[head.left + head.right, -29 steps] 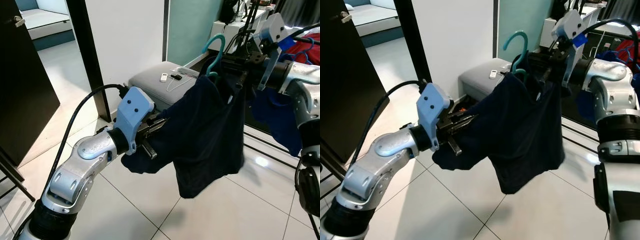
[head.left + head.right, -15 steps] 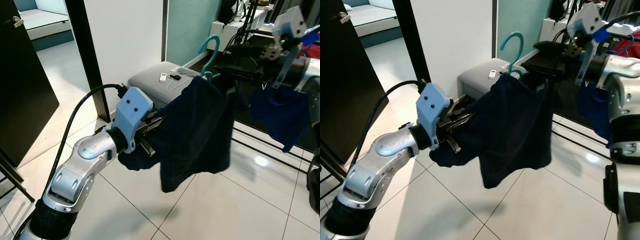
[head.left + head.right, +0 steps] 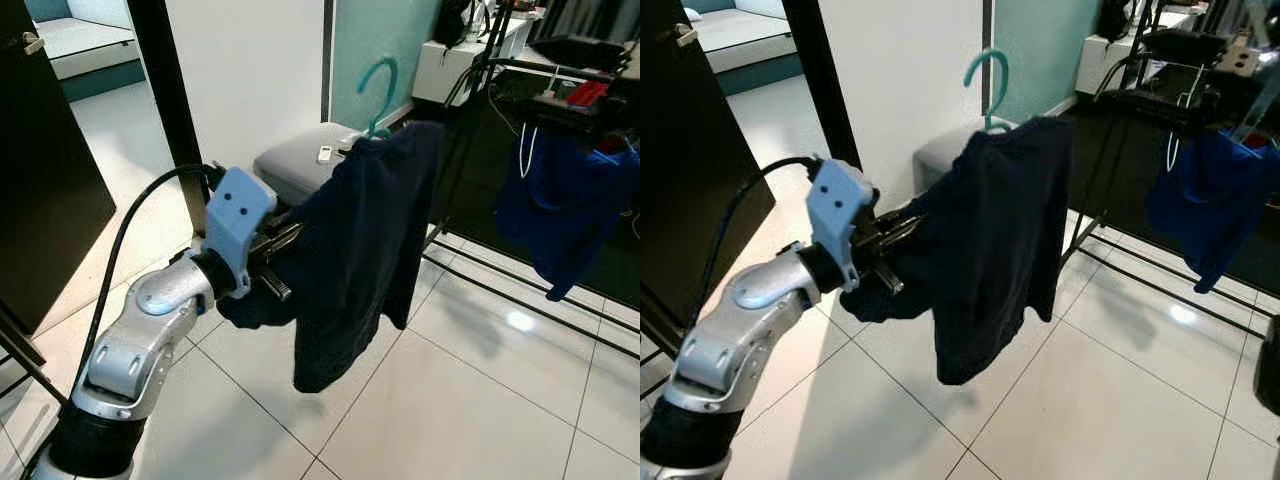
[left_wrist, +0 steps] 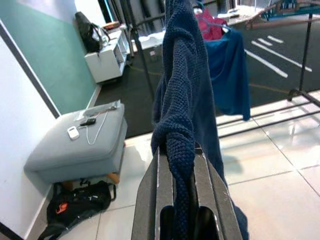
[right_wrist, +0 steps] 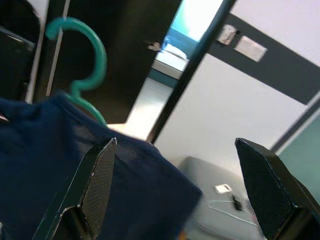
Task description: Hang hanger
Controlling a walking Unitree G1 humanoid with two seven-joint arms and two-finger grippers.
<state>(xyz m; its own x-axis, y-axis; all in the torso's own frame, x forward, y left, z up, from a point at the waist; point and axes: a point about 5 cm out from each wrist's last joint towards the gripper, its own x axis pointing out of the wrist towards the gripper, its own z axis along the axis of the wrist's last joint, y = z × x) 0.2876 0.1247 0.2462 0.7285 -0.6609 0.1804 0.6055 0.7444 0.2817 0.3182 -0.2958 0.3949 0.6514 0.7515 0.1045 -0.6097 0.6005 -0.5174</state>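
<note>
1. The left gripper (image 4: 182, 200) is clamped on a fold of the dark navy knitted garment (image 3: 360, 250); in the left wrist view the cloth is squeezed between its two black fingers (image 4: 162, 192).
2. The garment hangs on a teal hanger (image 3: 378, 92), whose hook stands upright above the collar; the whole bundle is held in the air over the white tiled floor (image 3: 480, 400), beside the drying rack (image 3: 520, 80) but apart from it.
3. The right gripper (image 5: 180, 190) has its jaws spread wide, with nothing between them; through the gap its wrist view looks at the teal hook and the navy cloth.
4. A blue garment (image 3: 560, 215) hangs on the drying rack, with something red (image 3: 588, 92) above it.
5. A grey ottoman (image 4: 75, 147) by the white wall carries a small white device (image 4: 73, 132) and a dark one with a cable.
6. A black bag (image 4: 75, 207) with an orange patch lies on the floor under the ottoman; its contents cannot be seen.
7. No writing or label is readable.
</note>
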